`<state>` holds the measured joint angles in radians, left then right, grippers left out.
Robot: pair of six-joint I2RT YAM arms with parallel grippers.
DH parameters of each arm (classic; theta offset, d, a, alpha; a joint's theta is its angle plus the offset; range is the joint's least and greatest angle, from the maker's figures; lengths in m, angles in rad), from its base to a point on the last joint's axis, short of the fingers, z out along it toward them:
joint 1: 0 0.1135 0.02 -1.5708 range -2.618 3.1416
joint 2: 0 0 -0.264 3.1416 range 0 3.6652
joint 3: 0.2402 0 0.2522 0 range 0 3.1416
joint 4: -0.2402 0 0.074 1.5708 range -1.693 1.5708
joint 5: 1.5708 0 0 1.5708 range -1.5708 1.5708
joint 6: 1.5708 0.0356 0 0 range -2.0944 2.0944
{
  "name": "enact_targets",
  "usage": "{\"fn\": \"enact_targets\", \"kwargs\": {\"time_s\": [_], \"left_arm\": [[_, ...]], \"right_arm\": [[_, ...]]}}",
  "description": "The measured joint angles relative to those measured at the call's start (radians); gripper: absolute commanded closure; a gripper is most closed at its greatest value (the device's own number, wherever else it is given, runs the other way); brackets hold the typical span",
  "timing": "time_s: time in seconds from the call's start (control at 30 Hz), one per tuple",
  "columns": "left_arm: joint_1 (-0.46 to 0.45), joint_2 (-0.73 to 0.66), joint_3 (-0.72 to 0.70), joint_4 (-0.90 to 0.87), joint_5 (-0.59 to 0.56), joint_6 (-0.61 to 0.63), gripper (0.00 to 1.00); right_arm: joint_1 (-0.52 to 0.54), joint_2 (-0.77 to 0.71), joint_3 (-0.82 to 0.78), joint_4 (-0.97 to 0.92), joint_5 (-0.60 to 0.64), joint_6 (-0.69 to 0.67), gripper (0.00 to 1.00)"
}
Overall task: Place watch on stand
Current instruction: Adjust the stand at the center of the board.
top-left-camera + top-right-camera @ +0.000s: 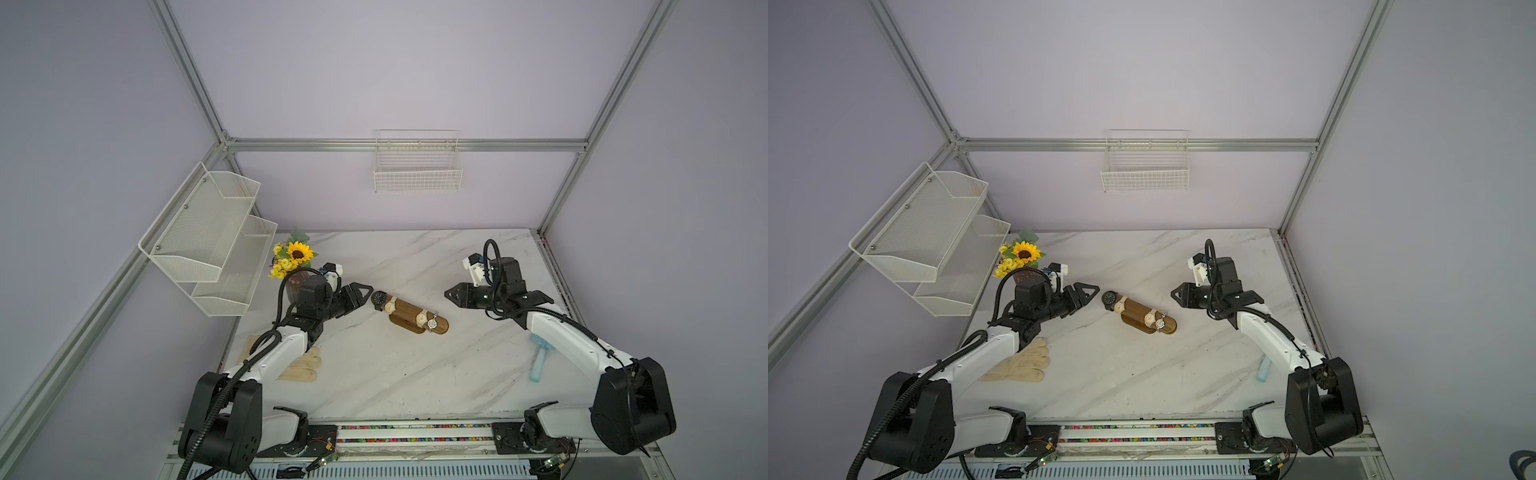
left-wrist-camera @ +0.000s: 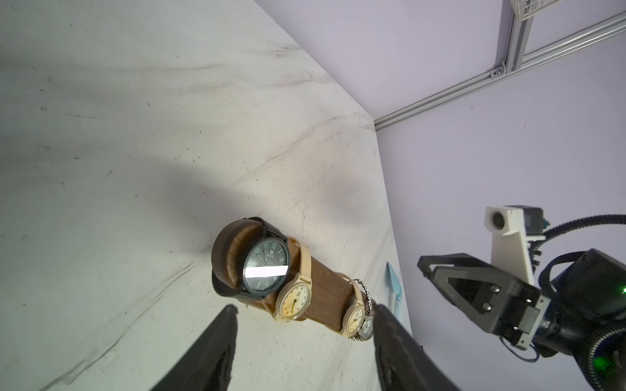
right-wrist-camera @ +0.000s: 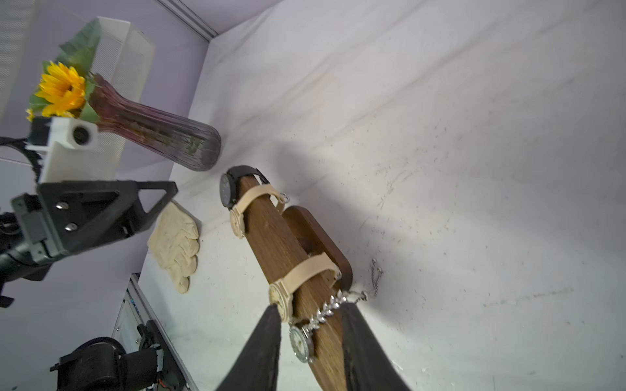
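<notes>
Watches [image 1: 378, 298], four, on one stand [image 1: 409, 312]; left hand [image 1: 368, 289] and right hand [image 1: 451, 296], both half-open, empty.

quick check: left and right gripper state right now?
Left gripper: open, holding nothing, short of the stand.
Right gripper: open, holding nothing.

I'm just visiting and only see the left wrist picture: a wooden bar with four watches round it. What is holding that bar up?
Observer: A smaller oval base under the bar; the right wrist view shows it plainly.
Visitor: Is anything behind my camera?
Observer: A ribbed vase holding a sunflower.
Visitor: Anything else lying around?
Observer: A cream glove, lying flat on the vase's side of the bar.
</notes>
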<state>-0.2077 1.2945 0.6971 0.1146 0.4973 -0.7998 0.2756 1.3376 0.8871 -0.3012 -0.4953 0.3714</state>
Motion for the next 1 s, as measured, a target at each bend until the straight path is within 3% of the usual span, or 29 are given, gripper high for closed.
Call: {"fn": "enact_targets", "kwargs": {"time_s": [0.1, 0.2, 0.37, 0.7, 1.0], "left_arm": [[0.003, 0.066, 0.042, -0.009, -0.005, 0.029, 0.37], [0.012, 0.158, 0.07, 0.006, -0.005, 0.034, 0.39], [0.018, 0.263, 0.087, 0.04, -0.029, 0.026, 0.41], [-0.01, 0.365, 0.204, 0.093, -0.062, 0.028, 0.42], [-0.03, 0.481, 0.273, 0.105, -0.082, 0.034, 0.44]], "right_arm": [[0.0, -0.047, -0.089, -0.013, 0.004, 0.037, 0.68], [0.0, -0.085, -0.148, -0.019, 0.0, 0.069, 0.87], [0.0, -0.122, -0.241, -0.018, -0.016, 0.126, 1.0], [0.1, -0.121, -0.3, -0.001, 0.012, 0.201, 1.0], [0.183, -0.022, -0.301, 0.093, 0.048, 0.273, 1.0]]}}
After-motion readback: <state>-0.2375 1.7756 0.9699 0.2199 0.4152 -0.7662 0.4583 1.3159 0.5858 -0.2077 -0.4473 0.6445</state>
